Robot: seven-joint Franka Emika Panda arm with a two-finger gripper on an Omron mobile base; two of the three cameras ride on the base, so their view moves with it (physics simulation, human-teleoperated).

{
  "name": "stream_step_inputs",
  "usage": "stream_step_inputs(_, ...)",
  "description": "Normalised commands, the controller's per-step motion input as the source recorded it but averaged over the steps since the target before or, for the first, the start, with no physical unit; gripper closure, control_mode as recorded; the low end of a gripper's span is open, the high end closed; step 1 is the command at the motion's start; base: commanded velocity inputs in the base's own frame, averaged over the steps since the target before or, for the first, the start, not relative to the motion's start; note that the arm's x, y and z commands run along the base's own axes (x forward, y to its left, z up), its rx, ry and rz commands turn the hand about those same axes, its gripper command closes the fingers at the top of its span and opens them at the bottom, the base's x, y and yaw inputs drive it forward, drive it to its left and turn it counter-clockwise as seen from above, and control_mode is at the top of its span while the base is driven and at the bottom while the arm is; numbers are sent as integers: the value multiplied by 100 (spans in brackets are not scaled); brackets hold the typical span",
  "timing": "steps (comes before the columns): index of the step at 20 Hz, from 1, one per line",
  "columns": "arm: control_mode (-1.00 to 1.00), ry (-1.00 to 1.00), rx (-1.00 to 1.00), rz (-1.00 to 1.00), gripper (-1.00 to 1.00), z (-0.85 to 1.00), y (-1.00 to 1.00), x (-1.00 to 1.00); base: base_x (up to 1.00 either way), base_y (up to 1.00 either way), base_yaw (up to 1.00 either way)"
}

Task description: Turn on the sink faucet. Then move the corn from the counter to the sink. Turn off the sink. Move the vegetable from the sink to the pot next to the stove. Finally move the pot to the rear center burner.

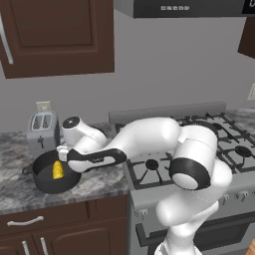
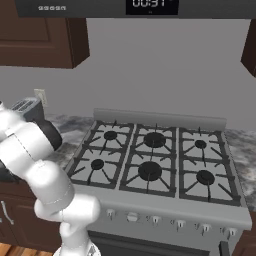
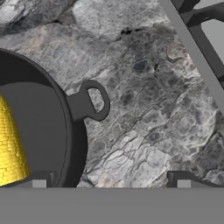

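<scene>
On the marbled grey stone counter (image 1: 99,187) left of the silver gas stove (image 1: 219,134), the two-finger gripper (image 1: 63,153), jaws wide apart and empty, should centre on the looped handle (image 3: 94,101) of the black round pot (image 1: 42,174) holding the yellow corn cob (image 1: 58,170) before closing.

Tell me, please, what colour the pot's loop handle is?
Dark grey like the pot; its handle shows best in the hand view.

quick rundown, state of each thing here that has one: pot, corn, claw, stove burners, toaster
pot: upright on the counter, left of the stove, no lid
corn: inside the pot
claw: open, empty, over the pot's right handle
stove burners: no flame visible, nothing on the grates
toaster: slots look empty
</scene>
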Motion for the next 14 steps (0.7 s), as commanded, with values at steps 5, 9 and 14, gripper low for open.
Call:
stream_step_inputs(5, -100, 0, 0, -8, -100, 0, 22, 24, 0, 0, 0)
stream_step_inputs(9, -100, 0, 0, -9, -100, -6, 25, 10, 0, 0, 0)
stream_step_inputs(14, -100, 0, 0, -8, -100, -13, 14, 15, 0, 0, 0)
